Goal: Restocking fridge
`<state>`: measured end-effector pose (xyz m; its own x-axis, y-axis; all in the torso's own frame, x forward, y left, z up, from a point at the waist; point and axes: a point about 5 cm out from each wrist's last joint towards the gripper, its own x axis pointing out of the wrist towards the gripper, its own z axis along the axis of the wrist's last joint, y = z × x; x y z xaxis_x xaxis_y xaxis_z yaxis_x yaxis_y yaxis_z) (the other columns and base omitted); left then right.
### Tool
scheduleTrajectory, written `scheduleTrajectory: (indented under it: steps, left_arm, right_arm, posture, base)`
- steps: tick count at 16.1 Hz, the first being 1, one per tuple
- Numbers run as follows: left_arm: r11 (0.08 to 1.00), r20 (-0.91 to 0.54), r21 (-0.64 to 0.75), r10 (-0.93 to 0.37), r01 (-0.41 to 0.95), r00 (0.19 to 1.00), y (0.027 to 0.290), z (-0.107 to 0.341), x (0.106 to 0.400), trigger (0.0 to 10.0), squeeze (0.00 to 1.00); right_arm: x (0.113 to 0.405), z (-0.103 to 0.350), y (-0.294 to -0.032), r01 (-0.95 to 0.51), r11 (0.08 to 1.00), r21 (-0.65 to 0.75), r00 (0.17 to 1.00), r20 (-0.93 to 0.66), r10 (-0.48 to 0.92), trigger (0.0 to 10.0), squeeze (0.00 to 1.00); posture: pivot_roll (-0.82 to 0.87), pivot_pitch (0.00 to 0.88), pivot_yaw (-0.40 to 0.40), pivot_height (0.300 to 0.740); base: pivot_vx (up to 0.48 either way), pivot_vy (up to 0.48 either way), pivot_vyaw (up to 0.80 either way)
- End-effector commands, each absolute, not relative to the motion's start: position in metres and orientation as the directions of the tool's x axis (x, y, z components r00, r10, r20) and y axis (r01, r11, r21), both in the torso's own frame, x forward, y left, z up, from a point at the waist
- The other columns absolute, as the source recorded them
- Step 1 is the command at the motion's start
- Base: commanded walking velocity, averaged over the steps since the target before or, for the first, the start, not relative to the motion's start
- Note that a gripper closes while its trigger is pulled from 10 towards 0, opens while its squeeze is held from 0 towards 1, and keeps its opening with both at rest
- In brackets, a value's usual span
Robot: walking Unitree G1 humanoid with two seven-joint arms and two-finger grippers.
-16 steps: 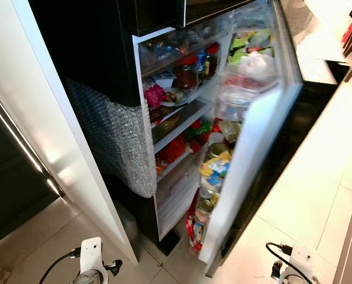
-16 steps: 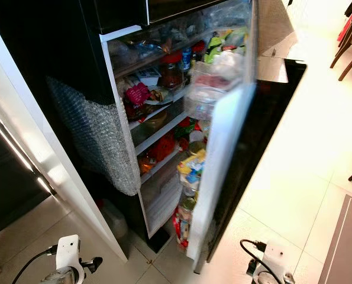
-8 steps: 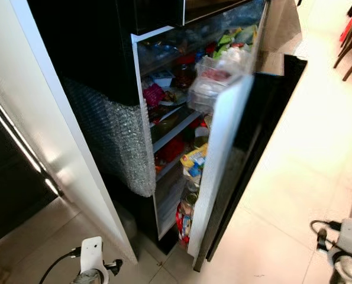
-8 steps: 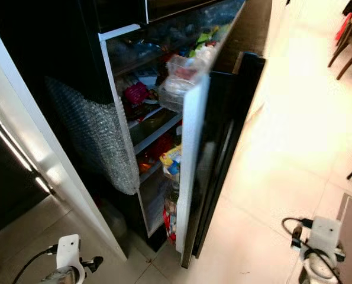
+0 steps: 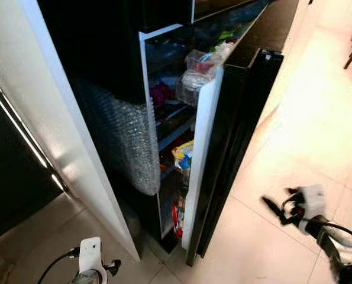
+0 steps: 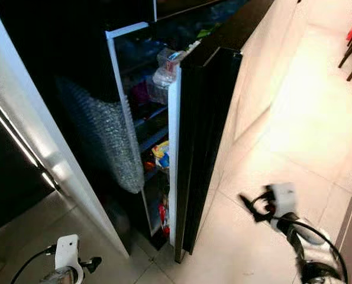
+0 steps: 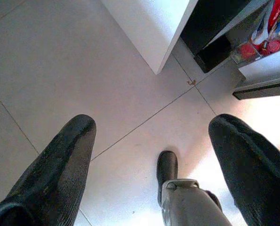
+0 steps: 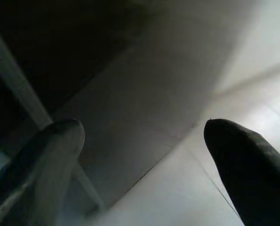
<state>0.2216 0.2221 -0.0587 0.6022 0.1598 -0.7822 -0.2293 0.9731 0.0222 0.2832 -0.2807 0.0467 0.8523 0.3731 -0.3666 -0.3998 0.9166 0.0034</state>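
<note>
Nearby, bubble wrap [image 5: 125, 142] on the fridge [image 5: 158, 89] beside its nearly closed door [image 5: 223, 154].

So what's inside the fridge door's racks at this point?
The fridge door is nearly shut. Clear plastic bags sit in the top rack, a yellow packet lower down and red items near the bottom. The rest of the racks and the shelves behind are hidden by the door.
</note>
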Motion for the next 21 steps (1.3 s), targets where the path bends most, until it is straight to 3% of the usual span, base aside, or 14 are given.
scheduleTrajectory:
  steps: [1, 5, 7, 9, 11, 14, 21]
  left_arm:
    - [0.975, -0.789, 0.035, 0.163, -0.221, 0.592, 0.224, -0.06, 0.218, 10.0, 0.0]
    - [0.975, -0.788, 0.036, 0.164, -0.221, 0.594, 0.225, -0.06, 0.219, 10.0, 0.0]
    - [0.973, -0.787, 0.033, 0.166, -0.228, 0.595, 0.225, -0.059, 0.22, 10.0, 0.0]
    - [0.971, -0.786, 0.031, 0.17, -0.237, 0.595, 0.225, -0.059, 0.22, 10.0, 0.0]
    - [0.97, -0.785, 0.029, 0.172, -0.243, 0.594, 0.225, -0.059, 0.22, 10.0, 0.0]
    - [0.967, -0.784, 0.025, 0.175, -0.252, 0.595, 0.224, -0.059, 0.22, 10.0, 0.0]
    - [0.968, -0.784, 0.023, 0.174, -0.252, 0.595, 0.224, -0.059, 0.221, 10.0, 0.0]
  right_arm:
    - [0.283, 0.052, -0.282, -0.507, 0.861, -0.052, 0.795, -0.414, 0.443, 10.0, 0.0]
    - [0.286, 0.068, -0.267, -0.692, 0.721, -0.032, 0.673, -0.387, 0.63, 10.0, 0.0]
    - [0.301, 0.085, -0.249, -0.725, 0.688, -0.042, 0.666, -0.295, 0.685, 10.0, 0.0]
    - [0.309, 0.097, -0.222, -0.794, 0.604, -0.073, 0.601, -0.244, 0.761, 10.0, 0.0]
    - [0.315, 0.1, -0.211, -0.79, 0.607, -0.082, 0.609, -0.221, 0.762, 10.0, 0.0]
    - [0.311, 0.102, -0.185, -0.845, 0.527, -0.092, 0.534, -0.195, 0.822, 10.0, 0.0]
    - [0.332, 0.125, -0.151, -0.811, 0.554, -0.188, 0.579, -0.131, 0.805, 10.0, 0.0]
  posture:
    - [-0.03, 0.0, 0.031, 0.74]
    - [-0.03, 0.0, 0.025, 0.74]
    - [-0.02, 0.0, 0.022, 0.74]
    - [-0.01, 0.0, 0.017, 0.74]
    - [-0.01, 0.0, 0.014, 0.74]
    - [0.0, 0.0, 0.012, 0.74]
    - [0.0, 0.0, 0.01, 0.74]
  base:
    - [0.0, 0.0, 0.0]
    - [0.0, 0.0, 0.0]
    - [0.0, 0.0, 0.0]
    - [0.0, 0.0, 0.0]
    - [0.0, 0.0, 0.0]
    - [0.0, 0.0, 0.0]
    - [0.0, 0.0, 0.0]
